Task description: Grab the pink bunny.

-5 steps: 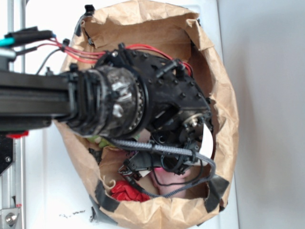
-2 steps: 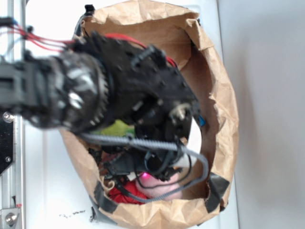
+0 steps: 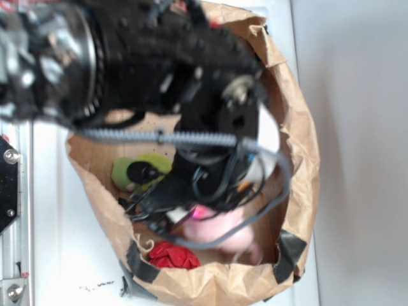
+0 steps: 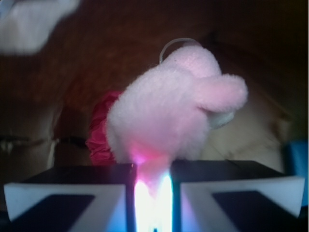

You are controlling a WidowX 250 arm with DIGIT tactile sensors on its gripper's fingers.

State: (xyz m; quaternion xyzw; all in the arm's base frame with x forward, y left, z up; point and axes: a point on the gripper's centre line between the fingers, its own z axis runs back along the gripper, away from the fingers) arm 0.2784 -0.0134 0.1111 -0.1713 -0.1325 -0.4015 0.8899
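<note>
Pink bunny pinched in end effector; no writing legible.

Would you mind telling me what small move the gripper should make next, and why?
Probably a slow lift straight up. The gripper pads look closed on the pink bunny, which hangs from a thin pinch inside the paper bag, above the red fabric lump.

Bright, washed-out exterior view, arm motion-blurred, wrist view dim, pink-white glare between fingers

A black, screw-studded arm trails a braided grey cable; the pincer has white-edged black pads.
</note>
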